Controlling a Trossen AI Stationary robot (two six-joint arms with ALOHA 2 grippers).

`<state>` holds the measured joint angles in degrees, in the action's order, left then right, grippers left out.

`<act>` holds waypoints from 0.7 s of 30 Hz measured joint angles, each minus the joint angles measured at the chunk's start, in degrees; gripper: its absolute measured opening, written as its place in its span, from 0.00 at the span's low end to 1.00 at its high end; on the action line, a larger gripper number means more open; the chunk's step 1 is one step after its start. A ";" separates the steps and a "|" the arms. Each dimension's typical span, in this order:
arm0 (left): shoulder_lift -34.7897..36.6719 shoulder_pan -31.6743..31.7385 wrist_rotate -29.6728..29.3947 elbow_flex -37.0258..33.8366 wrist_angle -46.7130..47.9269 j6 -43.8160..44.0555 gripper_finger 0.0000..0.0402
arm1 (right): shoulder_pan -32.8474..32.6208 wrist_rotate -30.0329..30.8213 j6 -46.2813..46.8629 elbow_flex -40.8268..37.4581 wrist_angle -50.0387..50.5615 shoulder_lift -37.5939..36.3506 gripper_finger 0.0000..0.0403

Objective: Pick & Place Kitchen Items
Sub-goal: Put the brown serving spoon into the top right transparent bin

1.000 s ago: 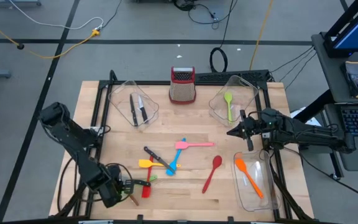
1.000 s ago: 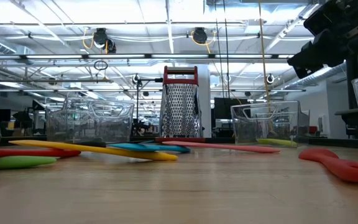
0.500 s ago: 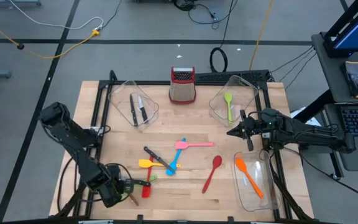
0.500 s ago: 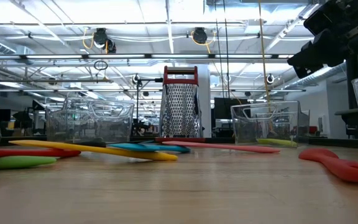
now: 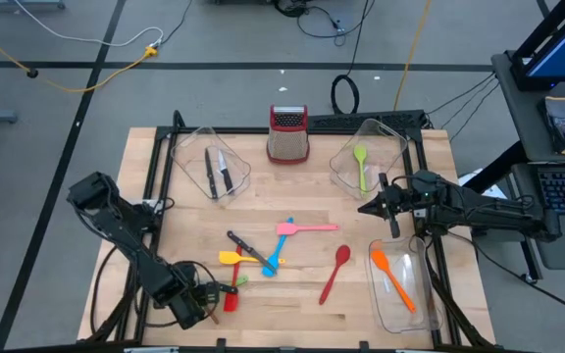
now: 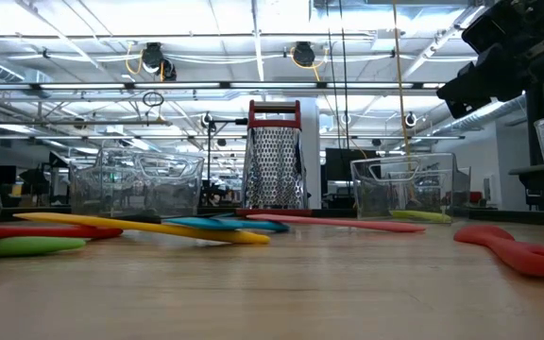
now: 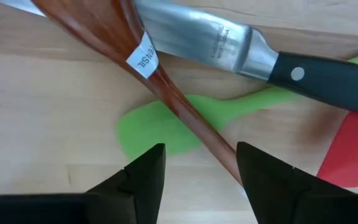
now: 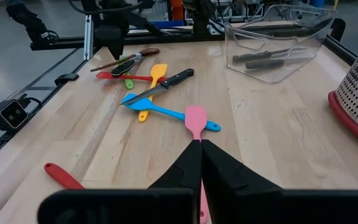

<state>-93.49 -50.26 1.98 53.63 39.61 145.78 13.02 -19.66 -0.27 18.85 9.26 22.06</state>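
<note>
Brown spoon [image 7: 166, 93] labelled "ENSIL", under knife [image 7: 241, 53], left claw [image 7: 201, 171] astride

Box grater [image 5: 287, 133] with red top upright at table's [image 5: 302, 304] far edge, between 2 clear bins [image 5: 210, 167] [image 5: 369, 157]; 1 more bin [image 5: 401, 290] near right.

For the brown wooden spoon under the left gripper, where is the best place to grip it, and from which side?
Grip the brown wooden spoon on its thin handle, coming straight down from above. The left gripper is open with that handle between its fingers. The handle lies across the green spatula, and a knife lies beside the spoon's bowl.
</note>
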 joint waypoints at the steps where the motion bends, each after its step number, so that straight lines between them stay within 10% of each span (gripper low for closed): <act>1: -0.39 0.00 0.14 0.00 -0.16 0.04 0.49 | 0.00 0.02 0.00 0.00 0.00 0.00 0.00; 21: -1.80 0.11 -0.55 0.00 0.69 -0.01 0.42 | 0.00 0.00 0.00 0.00 -0.02 0.00 0.00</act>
<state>-95.29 -50.15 1.43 53.63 40.29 145.77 13.02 -19.66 -0.27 18.85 9.23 22.06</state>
